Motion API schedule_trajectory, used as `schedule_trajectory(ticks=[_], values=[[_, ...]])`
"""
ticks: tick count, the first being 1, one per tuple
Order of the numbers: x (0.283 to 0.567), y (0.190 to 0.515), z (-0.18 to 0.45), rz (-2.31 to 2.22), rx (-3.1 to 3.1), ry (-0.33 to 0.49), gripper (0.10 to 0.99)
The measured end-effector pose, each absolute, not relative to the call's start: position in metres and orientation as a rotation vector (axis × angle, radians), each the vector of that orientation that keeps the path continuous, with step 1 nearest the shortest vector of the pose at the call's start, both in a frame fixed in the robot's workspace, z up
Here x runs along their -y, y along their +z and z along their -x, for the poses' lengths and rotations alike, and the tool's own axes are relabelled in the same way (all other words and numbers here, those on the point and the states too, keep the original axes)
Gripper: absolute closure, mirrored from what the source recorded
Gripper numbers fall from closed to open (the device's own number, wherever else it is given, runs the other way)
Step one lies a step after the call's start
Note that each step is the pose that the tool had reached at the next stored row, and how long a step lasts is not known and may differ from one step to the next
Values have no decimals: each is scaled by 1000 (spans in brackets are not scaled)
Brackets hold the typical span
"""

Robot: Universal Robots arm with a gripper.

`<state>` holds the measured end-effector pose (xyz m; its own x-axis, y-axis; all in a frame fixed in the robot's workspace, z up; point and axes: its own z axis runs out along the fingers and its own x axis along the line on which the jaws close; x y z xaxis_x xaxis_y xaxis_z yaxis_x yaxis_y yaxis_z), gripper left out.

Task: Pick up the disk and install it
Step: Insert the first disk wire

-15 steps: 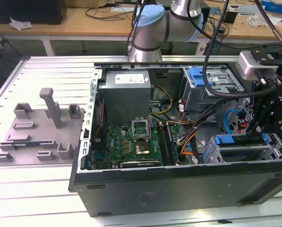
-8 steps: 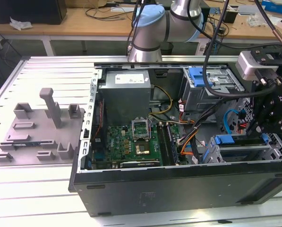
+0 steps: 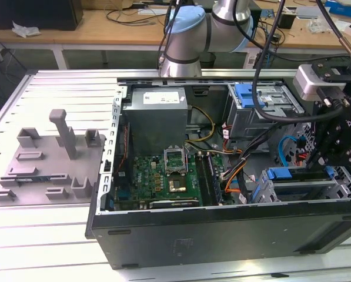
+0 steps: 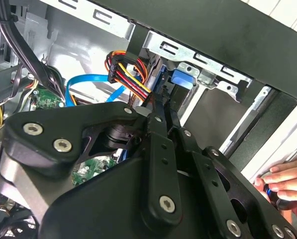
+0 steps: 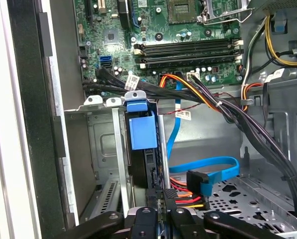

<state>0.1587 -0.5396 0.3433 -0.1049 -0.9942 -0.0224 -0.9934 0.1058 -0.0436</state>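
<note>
Blue plastic marks the carrier rail (image 5: 142, 130) of the disk (image 5: 147, 168), which stands on edge inside a slot of the metal drive cage (image 5: 101, 144) straight ahead of the fingers (image 5: 176, 215) in the first wrist view. The gripper (image 5: 161, 205) has its fingers drawn almost together, and they appear to pinch the thin near end of the disk. A narrow grip like this suits a flat drive that has to slide between the cage walls.

In the second wrist view the gripper (image 4: 167, 102) points along the same slot. That lines its slim fingers up with the rail, so the drive can travel straight in rather than jam. The disk looks mostly seated, though I cannot tell whether it is fully home.

Just beside the fingers lies a bundle of red, orange and yellow power wires (image 5: 188, 198) with a blue data cable (image 5: 208, 172), loose and close to the end of the drive they would plug into. Well beyond the fingertips is the green motherboard (image 5: 158, 35).

A person's hand (image 4: 282, 183) holds a small black-and-blue object outside the case. The grey fixture plate (image 3: 46, 164) lies well apart from the gripper, outside the case.
</note>
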Motion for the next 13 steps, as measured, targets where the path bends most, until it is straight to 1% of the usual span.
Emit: schedule_trajectory(ticks=[13], values=[[540,343,-159,2070,-2301,-27,918]])
